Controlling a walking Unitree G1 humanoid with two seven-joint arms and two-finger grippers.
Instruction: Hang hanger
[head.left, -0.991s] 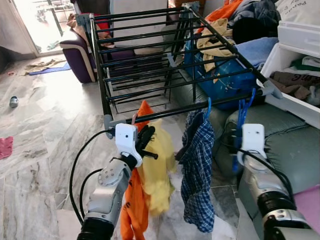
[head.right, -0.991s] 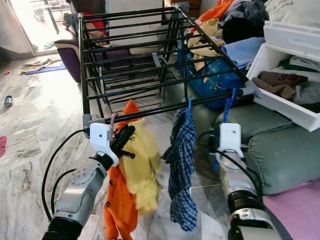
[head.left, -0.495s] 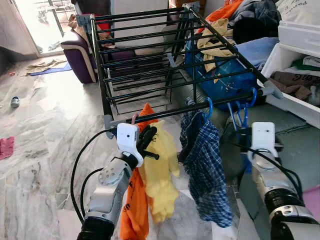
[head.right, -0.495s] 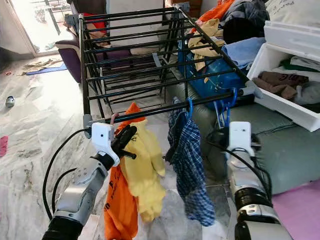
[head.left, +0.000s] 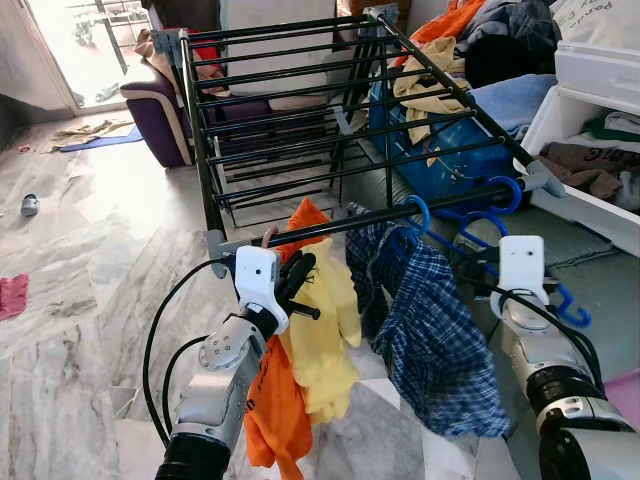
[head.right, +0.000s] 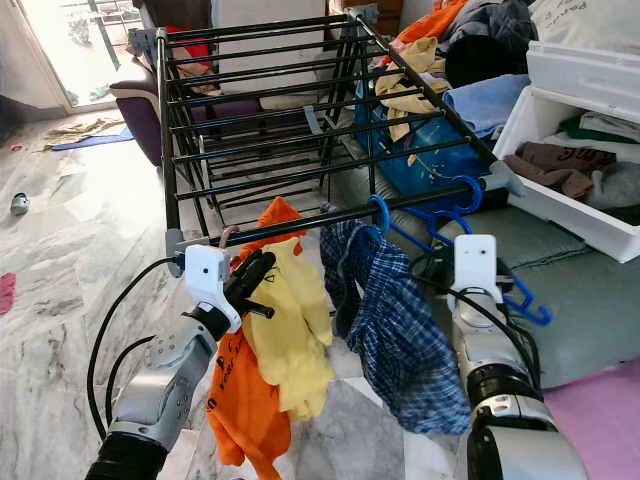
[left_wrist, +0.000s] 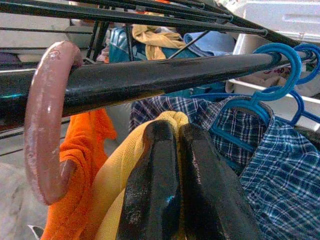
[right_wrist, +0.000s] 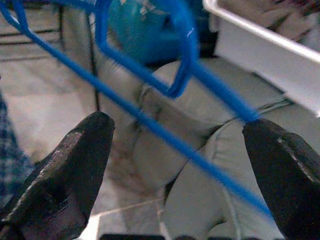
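Note:
A black drying rack (head.left: 340, 222) stands before me. On its front bar hangs a pink hanger hook (left_wrist: 47, 120) with an orange garment (head.left: 275, 400) and a yellow garment (head.left: 325, 340). My left gripper (head.left: 297, 280) is just under the bar, shut on the yellow cloth (left_wrist: 170, 120). A blue hanger (head.left: 415, 208) carries a plaid shirt (head.left: 430, 340) that flares out to the right. An empty blue hanger (head.left: 505, 192) hooks the bar's right end and tilts right. My right gripper (right_wrist: 175, 165) is open, and the empty hanger's bar (right_wrist: 150, 125) crosses between its fingers.
A white bin (head.left: 590, 130) of clothes and a grey-green cushion (head.left: 590, 290) lie at the right. A blue bag (head.left: 450, 160) sits under the rack, with piled clothes (head.left: 480, 40) behind. A purple seat (head.left: 160, 115) stands at the far left on the marble floor (head.left: 80, 250).
The plaid shirt and both blue hangers have swung up and to the right, and the yellow and orange garments sway. The empty hanger went from hanging straight to tilted. My left gripper has stayed put.

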